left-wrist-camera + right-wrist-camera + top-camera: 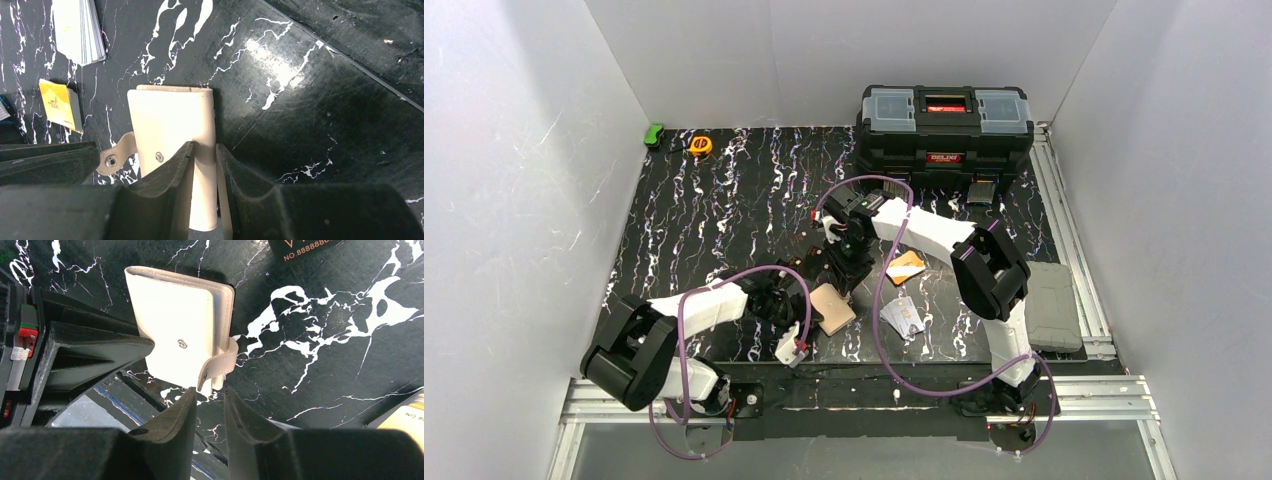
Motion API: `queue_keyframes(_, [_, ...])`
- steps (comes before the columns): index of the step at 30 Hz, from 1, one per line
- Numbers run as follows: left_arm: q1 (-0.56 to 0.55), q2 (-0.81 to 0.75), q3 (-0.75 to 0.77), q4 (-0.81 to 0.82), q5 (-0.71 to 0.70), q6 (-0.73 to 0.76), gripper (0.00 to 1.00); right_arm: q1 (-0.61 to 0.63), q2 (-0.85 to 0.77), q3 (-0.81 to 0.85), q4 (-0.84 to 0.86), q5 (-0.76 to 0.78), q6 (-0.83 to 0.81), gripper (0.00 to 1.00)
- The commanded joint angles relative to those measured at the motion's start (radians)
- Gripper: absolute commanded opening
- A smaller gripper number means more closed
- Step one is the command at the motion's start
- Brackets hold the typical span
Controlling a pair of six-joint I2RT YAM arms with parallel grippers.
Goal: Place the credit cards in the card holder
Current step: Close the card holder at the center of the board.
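Card holder (832, 308): cream folded wallet, low at the black marbled table (724, 210), near its front edge, between the two arm tips; cannot tell if it rests flat.
Snap tab (220, 365): undone and sticking out from the holder's side; a metal stud shows on the front flap.
Left claw (205, 147): pinched on one edge of the holder, one finger on each face, with leather filling the narrow gap.
Right claw (208, 392): fingers a little apart with bare table showing between them, nothing held. The tips sit just beside the loose end of the tab; touching or not, cannot tell.
Orange card (907, 267): flat on the table, right of the holder and apart from it.
Silver-white cards (902, 317): small fanned stack flat on the table, nearer the arm bases than the orange card, right of the holder.
Toolbox (944, 125): black, lid shut, at the far edge of the table.
Tape measure (700, 145): yellow, in the far left corner.
Grey case (1052, 305): on the table, at its right edge, beside the right arm.
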State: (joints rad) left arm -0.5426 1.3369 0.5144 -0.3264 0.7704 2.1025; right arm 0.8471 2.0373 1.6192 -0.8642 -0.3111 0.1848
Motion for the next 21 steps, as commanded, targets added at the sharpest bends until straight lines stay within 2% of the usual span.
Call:
queue_keyframes(1, [-0.012,0.001,-0.04,-0.085,0.007,0.237,0.21,0.007,-0.008,0.019,0.004,-0.002,0.007,0.38])
queue_keyframes(5, [-0.015,0.0,-0.044,-0.082,0.006,0.236,0.21,0.01,-0.024,0.02,0.003,-0.013,0.007,0.47])
queue_keyframes(8, [-0.016,-0.002,-0.045,-0.079,0.005,0.235,0.21,0.017,-0.04,0.01,0.015,-0.01,0.006,0.48])
queue_keyframes(11, [-0.017,-0.002,-0.047,-0.076,0.006,0.233,0.21,0.018,-0.025,0.022,0.011,-0.003,0.012,0.42])
queue_keyframes(16, [-0.018,-0.003,-0.047,-0.073,0.003,0.228,0.21,0.023,-0.004,0.042,0.006,-0.002,0.014,0.23])
queue_keyframes(21, [-0.019,-0.003,-0.051,-0.071,0.003,0.227,0.21,0.024,-0.007,0.041,0.008,0.003,0.015,0.17])
